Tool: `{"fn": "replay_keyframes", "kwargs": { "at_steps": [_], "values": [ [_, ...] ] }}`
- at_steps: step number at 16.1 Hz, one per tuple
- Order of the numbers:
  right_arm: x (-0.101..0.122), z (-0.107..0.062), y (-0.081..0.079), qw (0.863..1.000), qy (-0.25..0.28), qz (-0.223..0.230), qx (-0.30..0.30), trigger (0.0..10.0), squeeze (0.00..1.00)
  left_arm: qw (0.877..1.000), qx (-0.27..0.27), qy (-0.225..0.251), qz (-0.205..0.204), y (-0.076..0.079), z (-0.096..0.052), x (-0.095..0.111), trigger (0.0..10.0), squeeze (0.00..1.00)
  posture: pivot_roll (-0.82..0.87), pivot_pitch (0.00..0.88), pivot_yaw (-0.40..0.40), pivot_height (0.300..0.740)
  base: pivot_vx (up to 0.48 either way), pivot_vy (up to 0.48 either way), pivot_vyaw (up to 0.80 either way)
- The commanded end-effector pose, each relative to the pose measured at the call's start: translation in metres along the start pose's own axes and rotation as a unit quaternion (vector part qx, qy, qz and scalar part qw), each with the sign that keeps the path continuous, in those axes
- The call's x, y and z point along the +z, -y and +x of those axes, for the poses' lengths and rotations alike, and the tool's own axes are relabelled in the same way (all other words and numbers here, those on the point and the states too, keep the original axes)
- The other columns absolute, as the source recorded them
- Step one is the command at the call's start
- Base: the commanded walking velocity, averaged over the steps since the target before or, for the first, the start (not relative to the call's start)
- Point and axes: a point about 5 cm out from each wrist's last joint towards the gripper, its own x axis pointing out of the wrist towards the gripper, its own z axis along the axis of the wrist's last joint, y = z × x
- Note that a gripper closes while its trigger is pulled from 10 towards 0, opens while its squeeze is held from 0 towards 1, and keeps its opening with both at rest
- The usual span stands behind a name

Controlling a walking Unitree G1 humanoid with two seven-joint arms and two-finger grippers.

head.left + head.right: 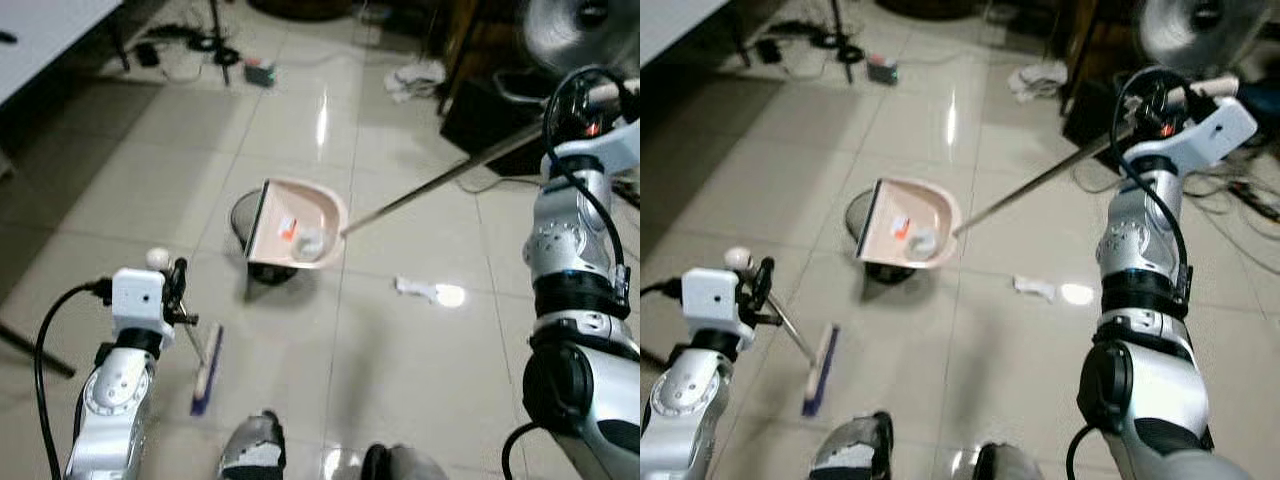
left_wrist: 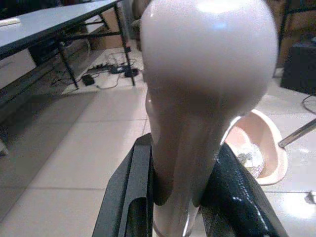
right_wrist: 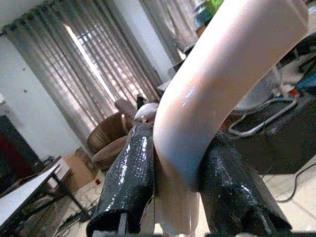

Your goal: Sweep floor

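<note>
1. Left gripper [image 2: 177,197]: jaws clamped on broom handle [image 2: 207,89]; broom head [image 1: 207,370] on floor tiles.
2. Right gripper [image 3: 182,187]: jaws clamped on dustpan handle [image 3: 217,84].
3. Dustpan [image 1: 298,237]: held over wastebasket ahead, holding crumpled scraps.
4. Paper scrap [image 1: 415,288]: on floor, right of dustpan.

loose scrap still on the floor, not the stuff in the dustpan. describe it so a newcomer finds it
Start at the pink dustpan held over the black wastebasket mid-scene. Look to the robot's right of it and a little nearer: a small crumpled white scrap lies flat on a tile beside a bright glare spot, apart from the dustpan, unlike the litter inside.
</note>
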Motion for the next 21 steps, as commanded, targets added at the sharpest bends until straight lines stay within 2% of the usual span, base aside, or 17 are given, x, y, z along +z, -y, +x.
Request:
{"fn": "replay_keyframes", "kwargs": {
  "at_steps": [1,5,6,10,21],
  "values": [
    [0.015,0.005,-0.003,0.999,0.043,0.012,0.003,10.0,0.00,1.000,-0.001,0.012,0.004,-0.001,0.003,0.004,10.0,0.00,0.10,0.073,-0.033,0.740,0.364,0.000,0.00],
    [0.011,0.006,-0.008,0.999,0.034,0.007,0.009,10.0,0.00,1.000,0.002,0.013,0.006,-0.006,0.006,0.005,10.0,0.00,0.11,0.068,-0.036,0.740,0.390,0.000,0.00],
    [0.008,0.006,-0.011,0.999,0.027,-0.004,0.017,10.0,0.00,1.000,0.004,0.011,0.008,-0.007,0.004,0.004,10.0,0.00,0.11,0.067,-0.037,0.740,0.394,0.000,0.66],
    [0.004,0.005,-0.014,1.000,0.020,-0.002,0.021,10.0,0.00,1.000,0.008,0.008,0.008,-0.008,0.000,0.001,10.0,0.00,0.12,0.060,-0.039,0.740,0.397,0.000,0.74],
    [0.003,0.006,-0.013,1.000,0.018,-0.002,0.023,10.0,0.00,1.000,0.007,0.001,0.005,-0.004,-0.003,-0.002,10.0,0.00,0.12,0.065,-0.044,0.740,0.398,0.000,0.00]
  ]
}}
